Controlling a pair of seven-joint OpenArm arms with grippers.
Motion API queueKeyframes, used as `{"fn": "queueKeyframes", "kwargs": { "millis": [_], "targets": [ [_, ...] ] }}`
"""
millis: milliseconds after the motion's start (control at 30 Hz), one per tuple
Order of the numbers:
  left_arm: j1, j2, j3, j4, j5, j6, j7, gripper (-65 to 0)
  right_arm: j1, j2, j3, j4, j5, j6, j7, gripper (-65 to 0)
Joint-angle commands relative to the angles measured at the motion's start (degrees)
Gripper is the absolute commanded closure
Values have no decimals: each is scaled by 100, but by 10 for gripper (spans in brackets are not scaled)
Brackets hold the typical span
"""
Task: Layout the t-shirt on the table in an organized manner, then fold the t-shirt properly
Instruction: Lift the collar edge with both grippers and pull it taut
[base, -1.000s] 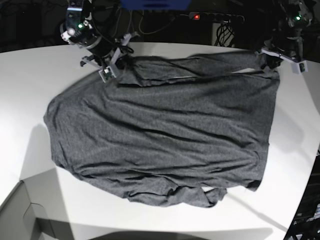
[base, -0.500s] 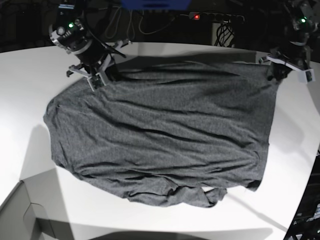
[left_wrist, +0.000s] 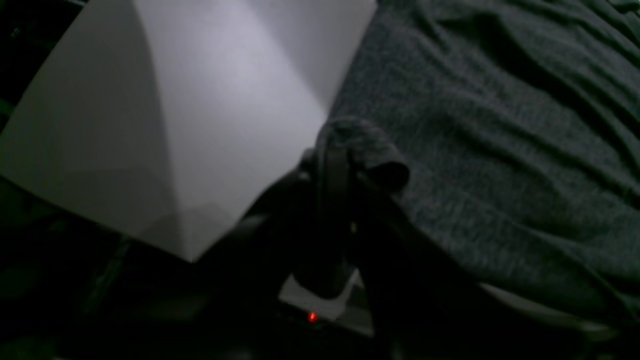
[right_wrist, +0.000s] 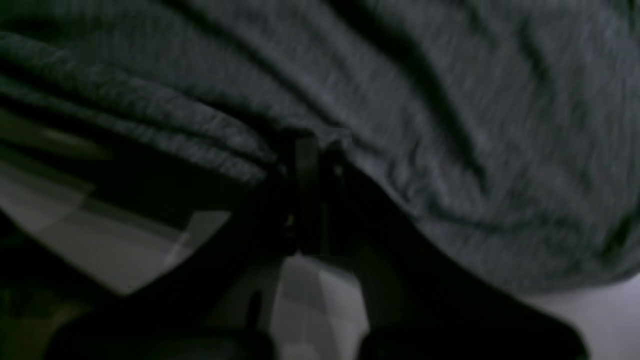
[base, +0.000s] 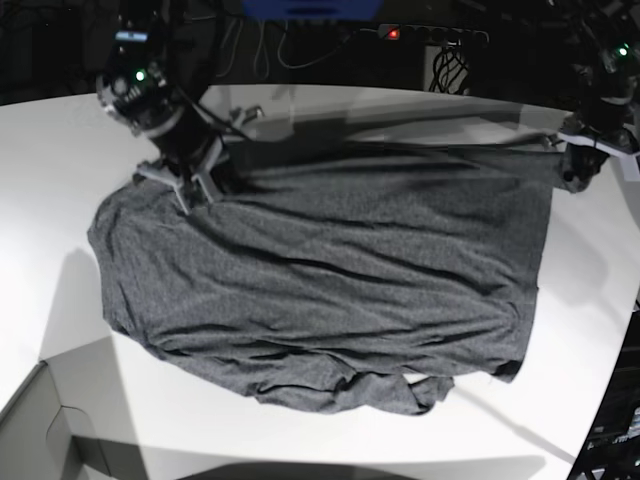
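Note:
The dark grey t-shirt (base: 320, 270) lies spread across the white table (base: 60, 150), with its lower hem bunched near the front. At the shirt's far left corner in the base view, my right gripper (base: 195, 185) is shut on the cloth. The right wrist view shows that gripper (right_wrist: 312, 142) pinching a ridge of the t-shirt (right_wrist: 450, 100). At the far right corner my left gripper (base: 578, 168) is shut on the shirt's edge. In the left wrist view a small roll of the t-shirt (left_wrist: 370, 150) sits clamped in the left gripper (left_wrist: 336, 147). The far edge between the two grips is drawn taut.
A grey box corner (base: 40, 430) sits at the front left. A power strip (base: 430, 35) with a red light and cables lies behind the table. The table's curved edge runs close past the shirt on the right (base: 625, 330).
Both arms moved apart and toward the front, dragging the shirt's far edge. The folded-over flap at the back is pulled flat and the edge is stretched. The right gripper closed on the cloth.

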Motion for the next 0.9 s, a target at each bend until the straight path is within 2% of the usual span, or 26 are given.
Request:
{"fn": "queueKeyframes", "kwargs": {
  "millis": [0,200,433,867],
  "targets": [
    [-32,-71,-42,90,-35,-13,-156,-1,88,0,4,48,57,14,123,0],
    [-208,-71,2,-262,-35,-13,-156,-1,545,8,4,-489,57,14,123,0],
    [-322,-71,-25,-684,-27,-13,-156,-1,1046,351,-321,-1148,57,14,123,0],
    [-524,-71,-25,-780,9,-13,-173,-1,1960,360,-365,-2018,57,14,123,0]
  ]
}}
